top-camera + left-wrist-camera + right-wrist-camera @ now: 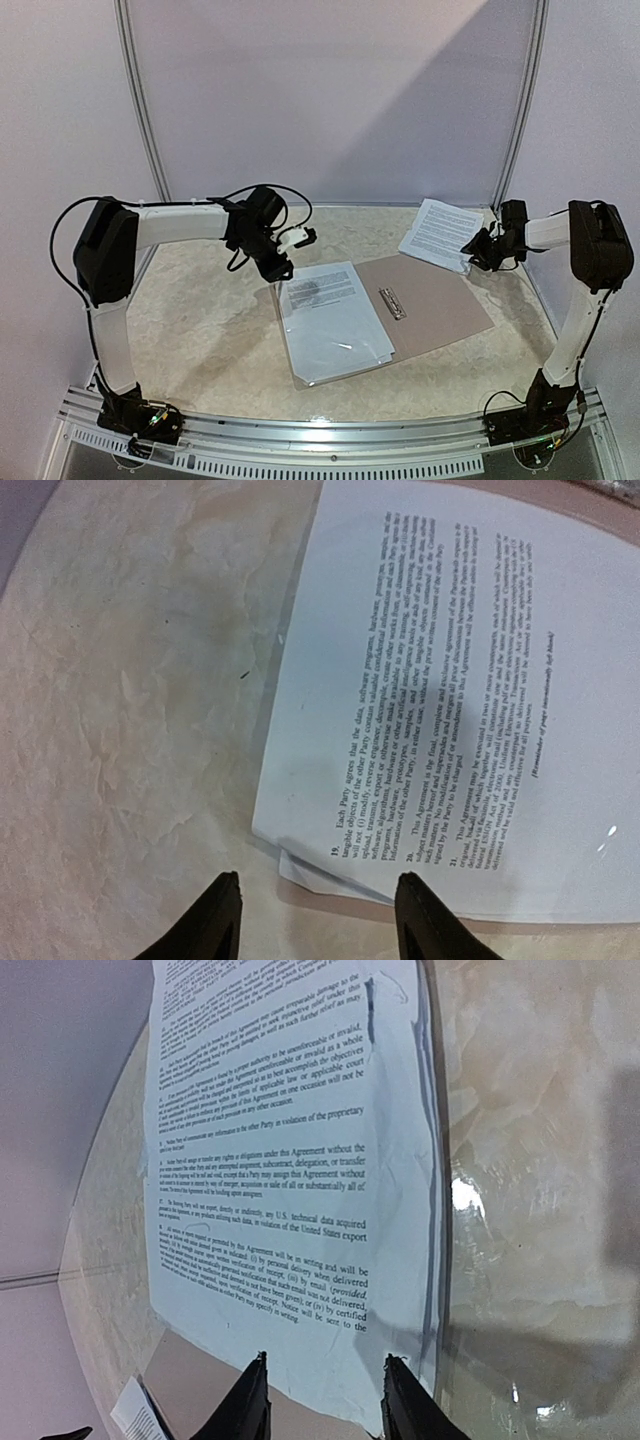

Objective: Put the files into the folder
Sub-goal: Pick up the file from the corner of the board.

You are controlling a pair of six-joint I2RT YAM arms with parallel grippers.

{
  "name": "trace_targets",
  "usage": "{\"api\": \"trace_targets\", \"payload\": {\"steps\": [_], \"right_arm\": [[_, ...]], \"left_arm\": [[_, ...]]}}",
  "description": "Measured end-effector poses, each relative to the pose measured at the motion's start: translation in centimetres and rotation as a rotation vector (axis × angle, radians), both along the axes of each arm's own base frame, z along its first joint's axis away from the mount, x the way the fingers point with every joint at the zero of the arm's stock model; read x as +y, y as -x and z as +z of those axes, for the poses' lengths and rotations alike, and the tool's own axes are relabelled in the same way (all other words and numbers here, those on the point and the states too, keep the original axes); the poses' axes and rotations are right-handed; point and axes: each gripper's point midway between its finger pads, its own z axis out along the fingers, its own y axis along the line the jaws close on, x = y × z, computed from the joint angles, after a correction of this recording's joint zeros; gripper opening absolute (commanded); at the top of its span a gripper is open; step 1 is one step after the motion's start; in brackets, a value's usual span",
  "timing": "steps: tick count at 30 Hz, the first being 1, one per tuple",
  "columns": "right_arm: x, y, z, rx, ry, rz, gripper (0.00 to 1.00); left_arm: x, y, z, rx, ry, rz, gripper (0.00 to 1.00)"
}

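The folder lies open mid-table, tan cover on the right with a metal clip. On its glossy left half rests a printed sheet, with another sheet's corner sticking out beneath it. A small stack of files lies at the back right. My left gripper hovers at the folder's far left corner, open and empty beside the sheet. My right gripper is at the near edge of the stack, jaws apart over the paper's edge, gripping nothing.
The marbled tabletop has a flat back wall with metal posts. In the right wrist view, the folder's tan cover shows just below the stack. A metal rail runs along the near edge between the arm bases.
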Motion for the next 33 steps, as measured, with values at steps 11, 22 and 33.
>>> {"api": "trace_targets", "payload": {"steps": [11, 22, 33], "right_arm": [[-0.3, 1.0, -1.3, 0.027, -0.001, -0.013, 0.39], [-0.3, 0.9, -1.5, 0.028, -0.002, -0.013, 0.45], [-0.3, 0.4, -1.6, 0.012, -0.039, -0.021, 0.44]], "left_arm": [[-0.1, -0.1, 0.2, -0.004, 0.004, 0.000, 0.54], [-0.2, -0.3, 0.3, -0.006, 0.005, 0.000, 0.54], [-0.2, -0.3, 0.2, -0.005, 0.004, 0.000, 0.54]]}}
